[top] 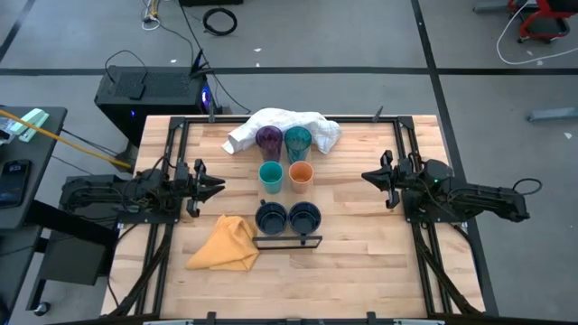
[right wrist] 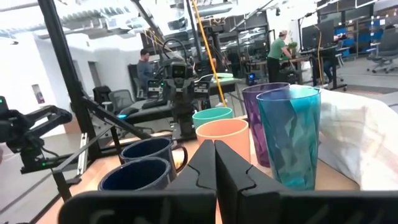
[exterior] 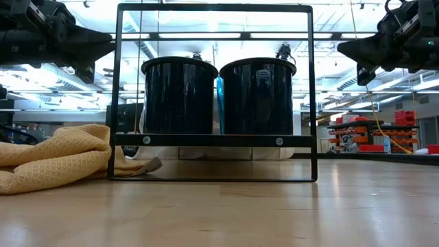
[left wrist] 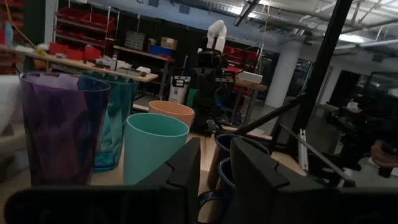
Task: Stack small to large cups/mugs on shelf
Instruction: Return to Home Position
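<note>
Cups: three pairs in a row on the shelf.
Left gripper: beside them, fingers slightly apart, empty.
Right gripper: opposite side, fingers pressed together, empty.

Far row: left tumbler beside right tumbler, with the crumpled cloth touching them from behind.
Middle row: left short cup beside right short cup.
Near row: left mug beside right mug, just behind the end rim of the shelf.
Left of the mugs: folded cloth on the tabletop.
Flanks: left gripper and right gripper, one on each side, apart from the rows.
</note>
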You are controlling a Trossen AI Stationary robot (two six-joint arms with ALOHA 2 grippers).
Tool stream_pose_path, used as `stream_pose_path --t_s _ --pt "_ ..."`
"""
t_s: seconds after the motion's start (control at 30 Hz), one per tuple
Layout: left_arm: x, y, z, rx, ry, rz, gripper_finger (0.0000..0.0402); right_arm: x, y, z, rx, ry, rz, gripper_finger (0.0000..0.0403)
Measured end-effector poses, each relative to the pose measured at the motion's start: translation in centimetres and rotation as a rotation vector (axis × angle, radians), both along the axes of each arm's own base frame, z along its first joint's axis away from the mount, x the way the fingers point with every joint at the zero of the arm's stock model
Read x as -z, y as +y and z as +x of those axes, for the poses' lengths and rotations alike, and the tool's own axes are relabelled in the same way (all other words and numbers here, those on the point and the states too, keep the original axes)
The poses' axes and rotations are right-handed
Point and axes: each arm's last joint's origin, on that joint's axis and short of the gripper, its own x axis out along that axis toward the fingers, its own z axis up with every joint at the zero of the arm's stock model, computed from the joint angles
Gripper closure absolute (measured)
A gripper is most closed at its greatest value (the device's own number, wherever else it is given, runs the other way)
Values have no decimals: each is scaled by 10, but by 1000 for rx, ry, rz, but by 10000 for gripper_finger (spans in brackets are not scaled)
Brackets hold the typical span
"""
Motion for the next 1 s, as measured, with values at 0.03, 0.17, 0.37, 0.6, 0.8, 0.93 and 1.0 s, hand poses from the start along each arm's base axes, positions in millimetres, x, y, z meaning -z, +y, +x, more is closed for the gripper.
stream_pose_path --t_s 0.03,0.17,0.37,0.6,0.8,0.93,1.0 --pt "0 0 0 -2 1 17 305 0 0 0 -1 -2 7 403" --pt "0 0 0 -11 7 76 306 -1 0 0 -1 -7 21 403" --pt "0 0 0 -14 8 95 312 -1 0 0 -1 -15 26 403" --pt "0 0 0 -13 7 89 306 -2 0 0 -11 -22 39 396" --pt "-1 0 0 -19 2 133 314 3 1 0 -17 36 -44 400" --pt "-1 0 0 -19 1 133 319 11 0 1 -17 121 -56 398" --pt "-1 0 0 -20 4 141 317 14 0 1 -18 145 -51 399"
